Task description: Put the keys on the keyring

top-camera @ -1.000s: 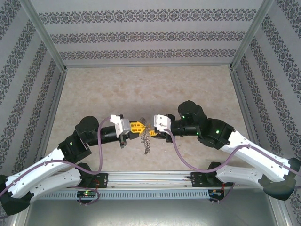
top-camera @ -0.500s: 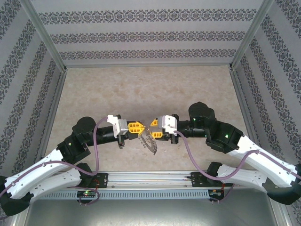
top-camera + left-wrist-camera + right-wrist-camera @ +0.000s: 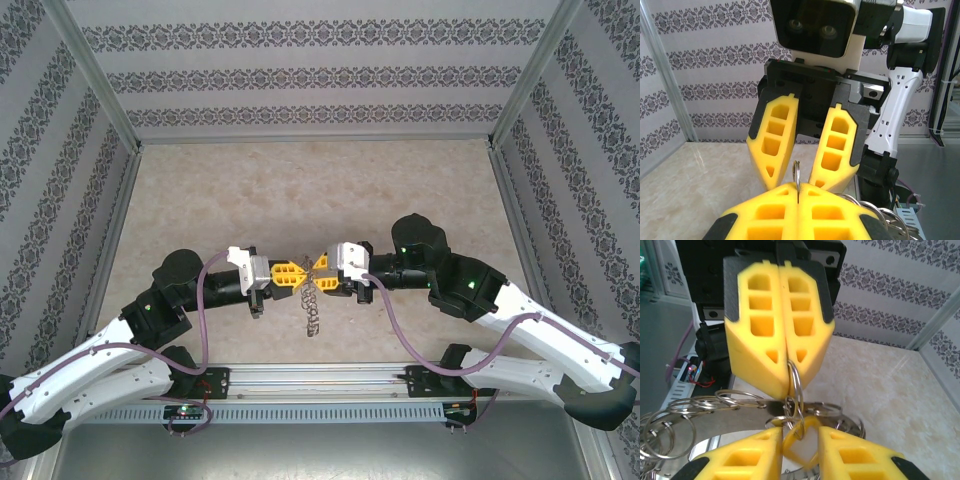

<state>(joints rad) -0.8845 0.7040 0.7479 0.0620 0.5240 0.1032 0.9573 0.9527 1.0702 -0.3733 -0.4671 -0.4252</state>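
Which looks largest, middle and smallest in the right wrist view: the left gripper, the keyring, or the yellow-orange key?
1. left gripper
2. keyring, cut off at the frame edge, so its rank against the gripper is unsure
3. yellow-orange key, clearly smallest

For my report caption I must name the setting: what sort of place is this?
Probably a lab robot test cell: aluminium frame posts, patterned wall panels enclosing a marble-look table, left arm and right arm bolted at its near edge.
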